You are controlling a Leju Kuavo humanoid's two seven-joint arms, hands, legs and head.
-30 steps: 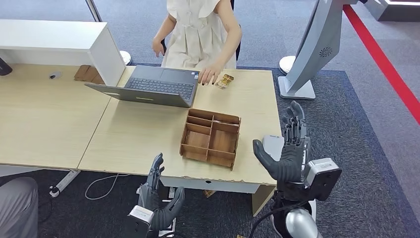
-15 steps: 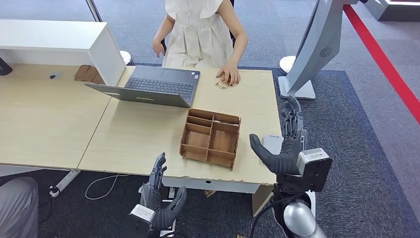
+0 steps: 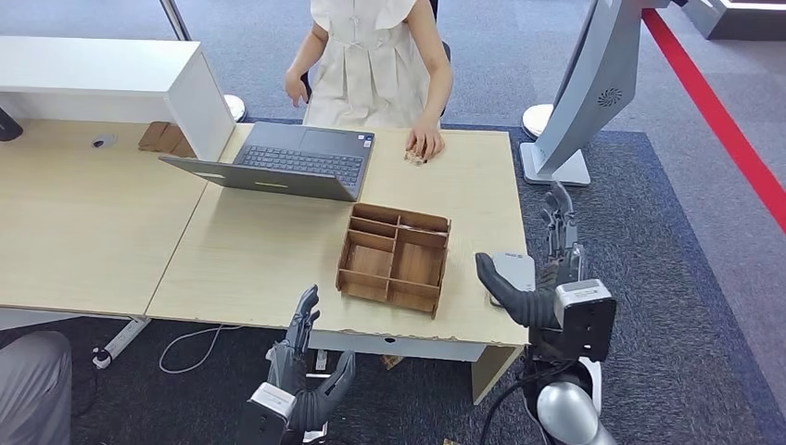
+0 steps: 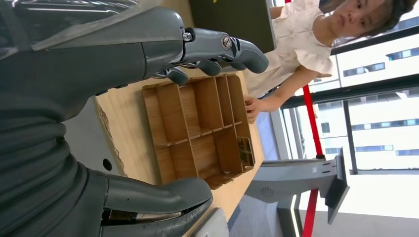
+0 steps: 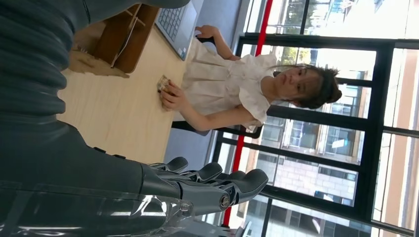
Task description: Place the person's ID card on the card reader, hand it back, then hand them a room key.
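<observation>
Across the table sits a person whose hand covers a small patterned card by the far edge; the same hand and card appear in the right wrist view. A pale grey card reader lies at the table's front right corner. My right hand is raised just beside the reader, fingers spread, holding nothing. My left hand is raised by the table's front edge, also spread and empty. A wooden divided tray stands mid-table; in the left wrist view a patterned card lies in one compartment.
An open laptop sits behind the tray. A white cabinet stands on the left desk. A grey stand rises from the floor to the right of the table. A seated person's knee is at the lower left.
The person's hand moved from beside the laptop onto the small card. My right hand shifted slightly right. My left hand moved a little.
</observation>
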